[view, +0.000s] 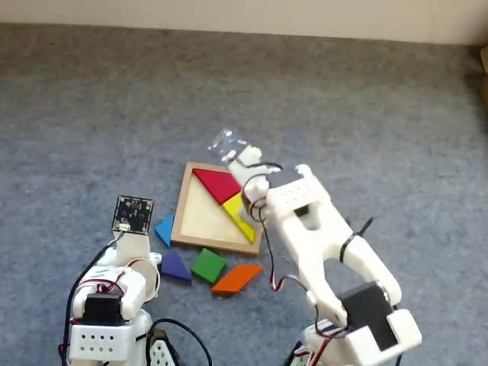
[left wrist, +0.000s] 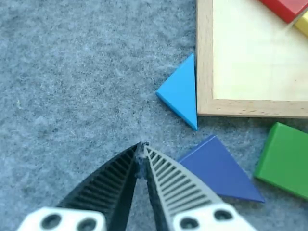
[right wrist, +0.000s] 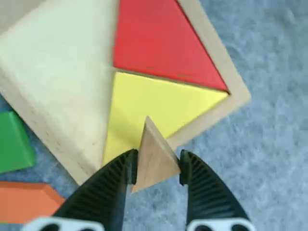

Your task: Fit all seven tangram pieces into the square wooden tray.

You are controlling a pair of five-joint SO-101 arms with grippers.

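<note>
The right pincer (right wrist: 158,155) pinched a plain wooden triangle (right wrist: 153,166) by two of its sides. The free corner pointed ahead, over the tray's (right wrist: 53,62) rim and onto the edge of the yellow triangle (right wrist: 144,103). I could not tell whether the piece touched the rim or hung just above it.

In the high view this arm reached in from the lower right and covered the tray's right edge. The red triangle (right wrist: 159,43) filled the tray's upper right and the yellow one lay along the right side beneath it. The bare floor therefore lay to the left of the held piece, beyond the yellow triangle. By my judgement the next move turned on carrying the piece leftward across the yellow one.

The left pincer (left wrist: 143,150) was pressed together and empty, low at the left of the high view, above the grey carpet (left wrist: 72,72). Just ahead of its tips lay the light blue triangle (left wrist: 180,91), its long side against the tray's outer wall. The dark blue triangle (left wrist: 216,171) lay just beside the tips. The green square (left wrist: 284,161) and orange parallelogram (view: 236,278) waited below the tray, between the two arms.
</note>
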